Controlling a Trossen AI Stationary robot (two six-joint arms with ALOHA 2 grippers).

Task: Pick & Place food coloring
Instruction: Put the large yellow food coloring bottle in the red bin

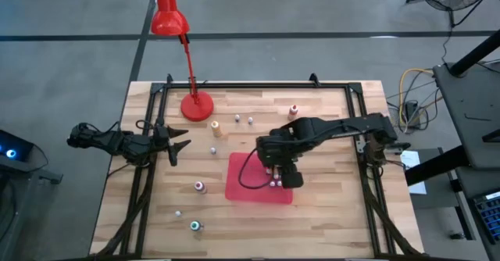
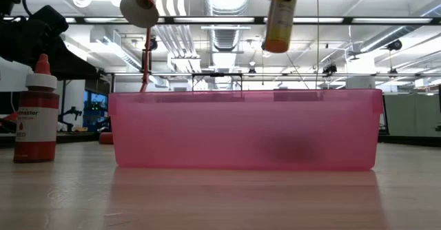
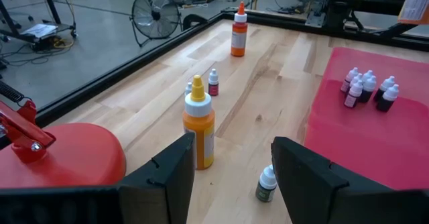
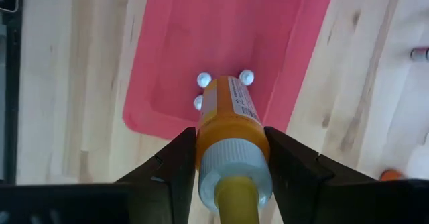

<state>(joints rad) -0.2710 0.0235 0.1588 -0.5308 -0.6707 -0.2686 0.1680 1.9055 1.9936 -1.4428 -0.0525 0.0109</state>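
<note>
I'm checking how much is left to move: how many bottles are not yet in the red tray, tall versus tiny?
Tall bottles on the wood: 4 (yellow-capped bottle, orange bottle, pink-topped bottle, green-topped bottle)
Tiny bottles on the wood: 4
Yellow bottle held by the right end effector above the tray: 1
Total: 9
</note>
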